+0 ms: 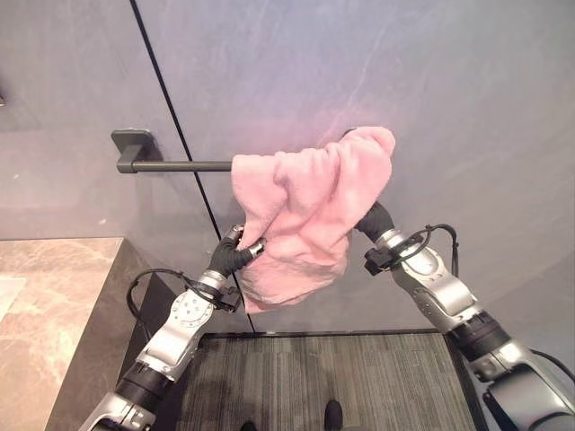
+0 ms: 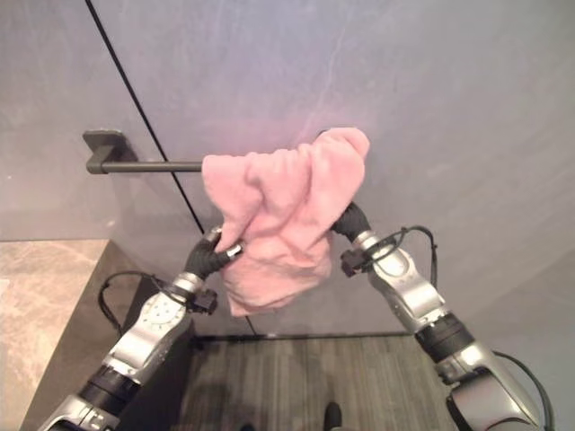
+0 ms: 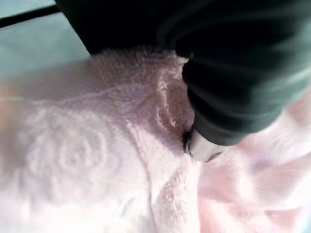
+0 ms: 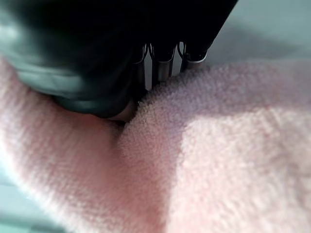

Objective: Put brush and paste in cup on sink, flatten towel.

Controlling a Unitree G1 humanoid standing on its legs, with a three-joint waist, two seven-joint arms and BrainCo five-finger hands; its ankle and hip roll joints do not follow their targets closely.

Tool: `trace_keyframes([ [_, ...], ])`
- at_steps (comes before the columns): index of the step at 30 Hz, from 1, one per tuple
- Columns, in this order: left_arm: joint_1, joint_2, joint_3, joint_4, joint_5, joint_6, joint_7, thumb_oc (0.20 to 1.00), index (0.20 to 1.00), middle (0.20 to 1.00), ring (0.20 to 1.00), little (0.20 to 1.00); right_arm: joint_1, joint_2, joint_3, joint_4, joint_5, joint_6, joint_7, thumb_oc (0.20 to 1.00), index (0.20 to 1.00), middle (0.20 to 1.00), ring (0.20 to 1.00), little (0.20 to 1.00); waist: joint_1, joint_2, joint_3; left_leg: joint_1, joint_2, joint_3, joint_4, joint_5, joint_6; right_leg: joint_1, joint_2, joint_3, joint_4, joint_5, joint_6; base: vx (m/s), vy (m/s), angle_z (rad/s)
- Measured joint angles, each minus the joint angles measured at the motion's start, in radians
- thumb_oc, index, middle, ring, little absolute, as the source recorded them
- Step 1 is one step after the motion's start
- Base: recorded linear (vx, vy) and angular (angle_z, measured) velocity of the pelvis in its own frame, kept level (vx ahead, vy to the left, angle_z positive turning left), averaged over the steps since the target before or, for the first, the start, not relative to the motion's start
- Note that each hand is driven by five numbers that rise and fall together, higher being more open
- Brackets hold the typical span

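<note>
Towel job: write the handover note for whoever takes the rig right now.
Left hand: fingers curled on the pink towel's lower left edge.
Right hand: at the towel's right side, fingers buried in the cloth, grip unclear.
The towel hangs bunched on the dark wall rail, not yet spread flat.
Left to do: flatten the towel along the rail. The stone counter lies at lower left.

Soft even light; blurred wrist views.

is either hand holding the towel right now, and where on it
The left hand pinches the pink towel at its lower left edge. The right hand is pushed into the towel's right side, fingers hidden, so its hold cannot be told.
</note>
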Motion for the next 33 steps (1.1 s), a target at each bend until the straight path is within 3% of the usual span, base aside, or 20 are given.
trace_keyframes([
  [2,0.009,0.018,0.017,-0.057,-0.031,-0.001,0.0,0.3,0.3,0.3,0.3,0.3,0.005,-0.001,-0.011,-0.058,0.002,0.0,0.013,0.2,0.2,0.2,0.2,0.2,0.001,-0.009,0.002,-0.002,-0.001,0.0,-0.002,-0.001,0.001,-0.001,-0.001,0.0,0.0,-0.005,0.003,0.0,0.0,0.0],
  [6,0.053,0.027,0.037,-0.105,-0.069,-0.018,0.0,0.313,0.313,0.313,0.313,0.313,0.051,0.018,-0.017,-0.108,0.003,-0.009,0.019,0.2,0.2,0.2,0.2,0.2,0.001,-0.03,-0.001,-0.009,-0.003,-0.002,-0.002,-0.001,0.001,-0.006,-0.002,-0.001,0.0,-0.006,0.002,0.0,0.008,0.0],
  [7,0.065,0.029,0.038,-0.103,-0.065,-0.018,0.001,0.228,0.228,0.228,0.228,0.228,0.052,0.029,-0.014,-0.098,0.002,-0.009,0.019,0.2,0.2,0.2,0.2,0.2,0.003,-0.033,-0.003,-0.014,-0.005,-0.003,-0.001,-0.001,0.001,-0.011,-0.003,-0.001,0.0,-0.005,0.001,0.0,0.0,0.0],
  [9,0.075,0.027,0.035,-0.077,-0.056,-0.017,0.004,0.2,0.2,0.2,0.2,0.2,0.052,0.061,-0.005,-0.062,0.002,-0.008,0.016,0.2,0.2,0.2,0.2,0.2,0.003,-0.037,-0.005,-0.014,-0.005,-0.003,0.0,-0.001,0.001,-0.011,-0.002,-0.001,0.0,-0.002,-0.002,0.0,0.0,0.0],
  [14,0.098,0.008,0.035,0.005,-0.055,-0.014,0.022,0.2,0.2,0.2,0.2,0.2,0.053,0.17,0.027,0.064,0.005,0.003,0.0,0.2,0.2,0.2,0.2,0.2,0.008,-0.041,-0.005,-0.016,-0.006,-0.006,0.0,-0.001,0.001,-0.011,-0.003,-0.005,0.0,-0.002,-0.002,0.0,0.004,0.01],
  [16,0.098,-0.004,0.035,0.07,-0.048,0.003,0.046,0.2,0.2,0.2,0.2,0.2,0.053,0.236,0.041,0.165,0.071,0.011,-0.029,0.2,0.2,0.2,0.2,0.2,0.012,-0.041,-0.006,-0.016,-0.006,-0.014,0.0,0.0,0.001,-0.007,-0.003,-0.013,0.0,-0.002,-0.002,-0.02,0.024,0.09],
  [23,0.089,-0.011,0.039,0.062,-0.027,0.008,0.083,0.2,0.2,0.2,0.2,0.2,0.044,0.27,0.054,0.117,0.081,0.029,-0.059,0.2,0.2,0.2,0.2,0.2,0.042,-0.041,-0.005,-0.016,-0.008,-0.022,0.0,0.0,-0.001,-0.003,-0.004,-0.021,0.0,-0.003,-0.001,0.01,0.015,0.03],
  [33,0.031,-0.012,0.147,-0.133,-0.015,-0.024,0.158,0.2,0.2,0.2,0.2,0.2,-0.045,0.295,0.058,0.001,0.099,0.007,-0.095,0.2,0.2,0.2,0.2,0.2,0.055,-0.043,-0.005,-0.015,-0.007,-0.022,0.0,0.0,-0.001,-0.001,-0.003,-0.021,0.0,-0.003,-0.001,0.0,0.0,0.0],
])
